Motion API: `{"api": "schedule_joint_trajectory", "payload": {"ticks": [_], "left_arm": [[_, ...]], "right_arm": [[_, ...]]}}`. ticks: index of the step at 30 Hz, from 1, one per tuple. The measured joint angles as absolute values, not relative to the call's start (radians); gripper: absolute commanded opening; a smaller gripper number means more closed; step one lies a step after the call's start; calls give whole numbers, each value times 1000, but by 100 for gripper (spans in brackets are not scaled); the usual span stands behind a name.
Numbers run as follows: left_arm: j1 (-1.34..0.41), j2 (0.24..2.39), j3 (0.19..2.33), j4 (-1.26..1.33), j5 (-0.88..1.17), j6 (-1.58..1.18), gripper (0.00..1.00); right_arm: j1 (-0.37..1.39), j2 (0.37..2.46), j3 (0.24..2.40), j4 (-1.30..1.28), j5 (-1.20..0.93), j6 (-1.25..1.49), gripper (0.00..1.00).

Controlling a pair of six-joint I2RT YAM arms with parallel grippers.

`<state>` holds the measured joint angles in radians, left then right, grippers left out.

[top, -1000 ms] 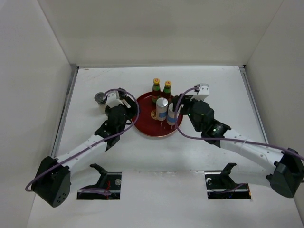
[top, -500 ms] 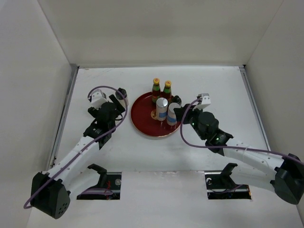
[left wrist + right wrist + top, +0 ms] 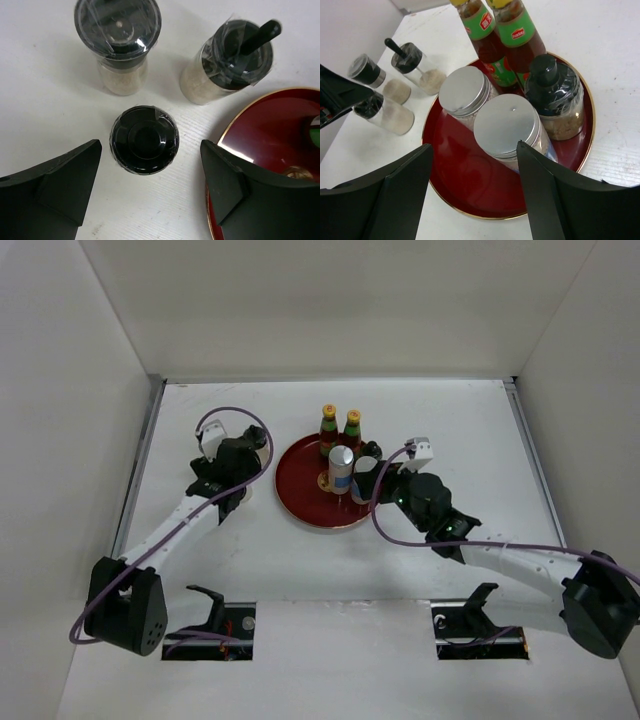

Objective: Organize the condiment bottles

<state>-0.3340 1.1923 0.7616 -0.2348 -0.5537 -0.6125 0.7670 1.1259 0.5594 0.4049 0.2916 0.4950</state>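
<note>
Down at the left gripper (image 3: 150, 145), a small black-lidded jar (image 3: 144, 139) stands on the table (image 3: 40, 100), right between the fingers. There's a gap on each side, so the jaws are spread wide and grip nothing. Just past the fingertips stand two more upright jars of pale powder: a taller black-lidded jar (image 3: 117, 30) ahead to the left and a spout-lidded jar (image 3: 239, 52) ahead to the right. The round red tray (image 3: 280, 125) shows its gold rim under the right-hand finger.

Over to the right gripper (image 3: 474, 160): it is wide open too, holding nothing, and hangs above the tray's near side. Straight ahead between its fingers are the near silver-lidded shaker (image 3: 506, 125) and the far silver-lidded shaker (image 3: 465, 91), close together. Beyond them stand the left sauce bottle (image 3: 485, 35) and the right sauce bottle (image 3: 520, 37), dark, green-labelled and side by side. Ahead and to the right, a black-capped jar (image 3: 555, 97) sits just beside the near shaker. All five are upright on the tray.
</note>
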Motion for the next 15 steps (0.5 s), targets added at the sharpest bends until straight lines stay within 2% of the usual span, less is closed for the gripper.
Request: {"api": "schedule_joint_trajectory", "payload": {"ticks": [8,11,15], "left_arm": [[-314,1232,762,-244,-547,-603,74],[-312,1263,768,-238,-550,-600,65],[-312,1296,770,-216,-551,-593,46]], "right_arm": [[767,1147,559,405,278,495,76],[767,1147,559,405,277,495,76],[767,1147,559,405,277,495,76]]}}
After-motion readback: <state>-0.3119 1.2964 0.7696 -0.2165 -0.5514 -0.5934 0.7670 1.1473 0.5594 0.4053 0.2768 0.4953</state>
